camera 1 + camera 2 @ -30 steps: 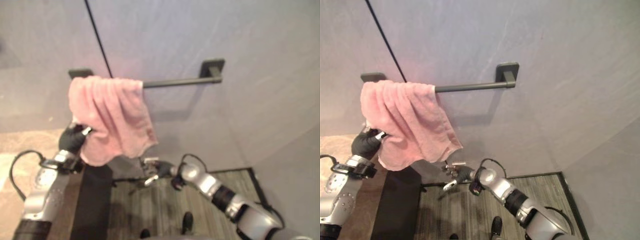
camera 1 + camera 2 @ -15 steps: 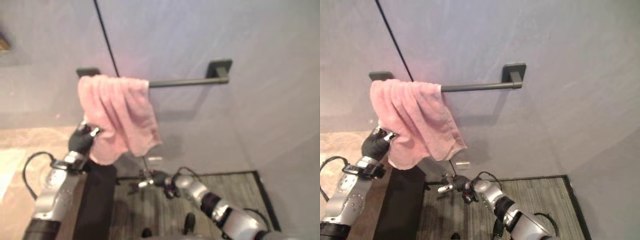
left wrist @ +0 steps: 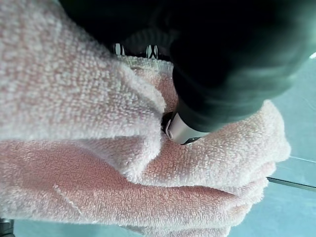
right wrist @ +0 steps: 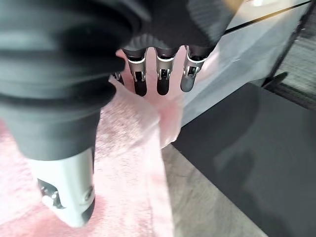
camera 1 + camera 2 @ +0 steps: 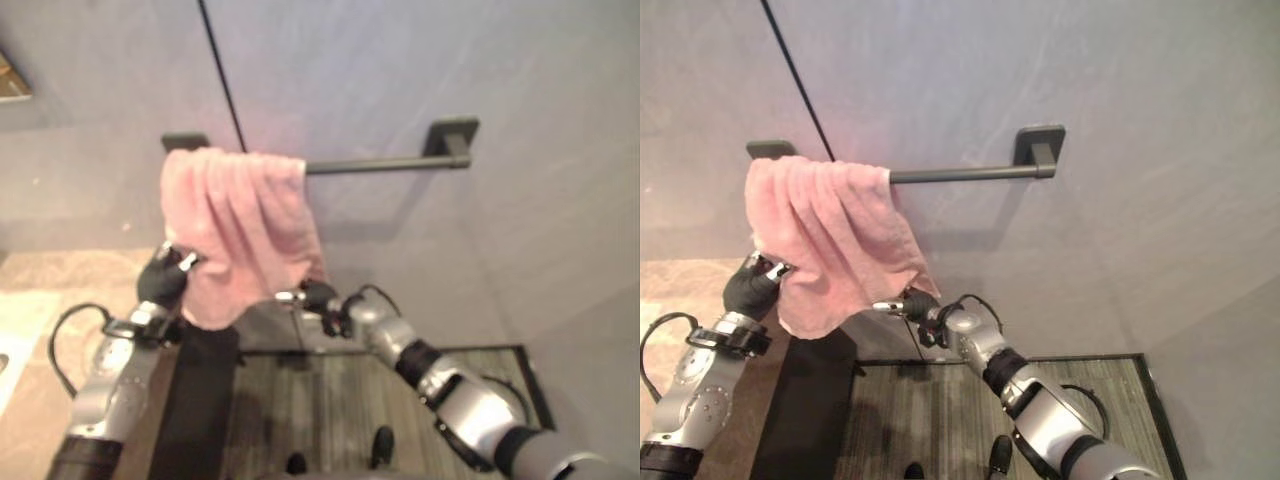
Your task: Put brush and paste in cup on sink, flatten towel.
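We are holding a pink towel on a wall rail with our left hand.

The grey wall (image 5: 1120, 90) is carrying a dark rail (image 5: 960, 174), and the pink towel (image 5: 830, 230) is hanging bunched at its left end. Our left hand (image 5: 750, 285) is gripping the towel's left lower edge, with cloth folded around the thumb in the left wrist view. Our right hand (image 5: 912, 303) is reaching the right lower corner, fingers (image 4: 160, 74) nearly straight and lying against the cloth.
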Tool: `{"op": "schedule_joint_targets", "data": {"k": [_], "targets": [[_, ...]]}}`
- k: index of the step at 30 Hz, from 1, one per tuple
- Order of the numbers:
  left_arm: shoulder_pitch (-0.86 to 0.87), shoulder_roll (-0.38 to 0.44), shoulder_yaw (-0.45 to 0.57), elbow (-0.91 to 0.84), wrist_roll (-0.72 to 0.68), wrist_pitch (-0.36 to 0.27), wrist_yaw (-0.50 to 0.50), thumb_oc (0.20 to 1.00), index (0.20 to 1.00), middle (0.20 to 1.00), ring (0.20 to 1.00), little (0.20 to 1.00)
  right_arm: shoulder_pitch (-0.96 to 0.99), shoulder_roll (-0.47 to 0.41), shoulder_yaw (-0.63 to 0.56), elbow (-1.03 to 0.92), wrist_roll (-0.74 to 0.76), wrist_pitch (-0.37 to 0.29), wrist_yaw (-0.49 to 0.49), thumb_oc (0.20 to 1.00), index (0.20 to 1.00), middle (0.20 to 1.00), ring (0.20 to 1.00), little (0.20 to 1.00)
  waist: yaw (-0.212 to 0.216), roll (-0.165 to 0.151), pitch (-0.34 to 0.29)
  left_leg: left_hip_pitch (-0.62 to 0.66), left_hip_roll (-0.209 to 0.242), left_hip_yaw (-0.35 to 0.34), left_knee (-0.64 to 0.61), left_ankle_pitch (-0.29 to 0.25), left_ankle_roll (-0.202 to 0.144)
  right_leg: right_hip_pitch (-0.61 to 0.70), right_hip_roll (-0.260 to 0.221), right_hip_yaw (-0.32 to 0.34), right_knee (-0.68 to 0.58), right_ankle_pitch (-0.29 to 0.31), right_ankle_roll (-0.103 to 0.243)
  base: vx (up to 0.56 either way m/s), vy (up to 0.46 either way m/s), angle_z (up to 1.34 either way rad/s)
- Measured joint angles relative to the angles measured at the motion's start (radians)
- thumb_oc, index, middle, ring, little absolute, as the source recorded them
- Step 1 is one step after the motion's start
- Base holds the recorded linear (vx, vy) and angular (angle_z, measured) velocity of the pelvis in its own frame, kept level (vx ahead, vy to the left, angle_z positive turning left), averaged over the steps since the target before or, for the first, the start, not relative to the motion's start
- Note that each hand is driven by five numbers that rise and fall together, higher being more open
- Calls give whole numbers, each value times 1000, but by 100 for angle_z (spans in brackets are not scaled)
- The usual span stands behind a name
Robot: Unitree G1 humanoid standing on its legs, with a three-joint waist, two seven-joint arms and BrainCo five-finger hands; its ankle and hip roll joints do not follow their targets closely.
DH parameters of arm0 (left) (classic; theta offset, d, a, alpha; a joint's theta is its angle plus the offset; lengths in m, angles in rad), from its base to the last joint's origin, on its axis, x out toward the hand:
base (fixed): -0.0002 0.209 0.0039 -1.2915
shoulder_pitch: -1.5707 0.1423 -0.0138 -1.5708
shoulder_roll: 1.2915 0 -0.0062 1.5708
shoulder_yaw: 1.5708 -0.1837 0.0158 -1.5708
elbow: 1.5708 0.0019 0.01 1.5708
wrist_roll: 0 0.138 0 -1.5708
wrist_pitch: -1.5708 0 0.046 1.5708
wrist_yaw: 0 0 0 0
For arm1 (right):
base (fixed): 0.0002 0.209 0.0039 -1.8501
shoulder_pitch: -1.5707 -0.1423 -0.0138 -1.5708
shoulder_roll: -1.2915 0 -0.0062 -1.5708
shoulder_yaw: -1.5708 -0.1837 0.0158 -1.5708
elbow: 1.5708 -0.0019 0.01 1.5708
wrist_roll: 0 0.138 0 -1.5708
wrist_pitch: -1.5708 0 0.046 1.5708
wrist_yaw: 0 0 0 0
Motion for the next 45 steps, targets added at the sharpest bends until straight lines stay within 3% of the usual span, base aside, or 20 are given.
{"op": "schedule_joint_targets", "data": {"k": [5,14,27,28,30,33,38,39,40,42,45], "targets": [[3,-15,-4,40,0,-7,0,200,200,200,200,200,52,-69,18,-175,19,-21,32,1000,1000,1000,1000,1000,-7,1,0,2,0,1,0,0,0,1,2,2,0,1,1,20,-1,-2],[17,-28,-4,43,1,-12,-6,200,200,200,200,200,56,-111,-71,-191,27,-74,40,1000,1000,1000,1000,1000,-9,1,1,9,-1,6,0,0,0,5,2,7,0,1,4,7,1,-3],[21,-37,26,121,1,-15,-30,200,200,200,200,200,57,-174,-110,-281,36,-138,26,1000,1000,1000,1000,1000,-10,2,1,12,-1,15,0,0,0,6,3,10,0,1,3,0,0,0],[22,-37,25,122,2,-15,-30,200,200,200,200,200,59,-174,-110,-284,35,-139,24,944,944,944,944,944,-11,2,1,12,0,15,0,0,0,6,3,10,0,1,3,0,0,0],[22,-37,26,122,3,-15,-30,200,200,200,200,200,66,-173,-110,-291,35,-140,20,752,752,752,752,752,-10,2,1,12,0,15,0,0,0,6,3,10,0,1,3,0,0,0],[22,-65,33,130,5,-21,-29,200,200,200,200,200,144,-163,-147,-341,34,-161,15,200,200,200,200,200,-13,2,1,13,-1,15,0,0,0,7,3,10,0,2,3,0,0,0],[28,-99,37,155,43,-38,-22,200,200,200,200,200,250,-153,-197,-382,34,-172,6,200,200,200,200,200,-29,2,1,17,0,19,0,0,0,9,3,13,0,-2,8,0,0,0],[29,-158,71,149,43,-46,-20,200,200,200,200,200,302,-150,-254,-449,30,-185,-4,200,200,200,200,200,-35,4,2,18,1,19,0,0,0,11,3,12,0,-3,9,-27,-34,2],[30,-274,111,144,26,-56,-20,200,200,200,200,200,369,-139,-310,-522,26,-207,-13,200,200,200,200,200,-37,7,4,25,1,16,0,0,0,19,3,10,0,-4,10,-21,-28,7],[46,-392,98,134,14,-87,5,200,200,200,200,200,468,-119,-353,-597,11,-233,-23,200,200,200,200,200,-46,9,5,32,1,3,-1,-1,2,31,0,7,0,-6,12,-16,-24,14],[129,-392,20,106,49,-78,31,200,200,200,200,200,546,-145,-343,-647,-20,-248,-24,200,200,200,200,200,-84,10,8,36,4,2,-1,-3,5,34,1,3,0,-19,15,-13,-29,0]]}}
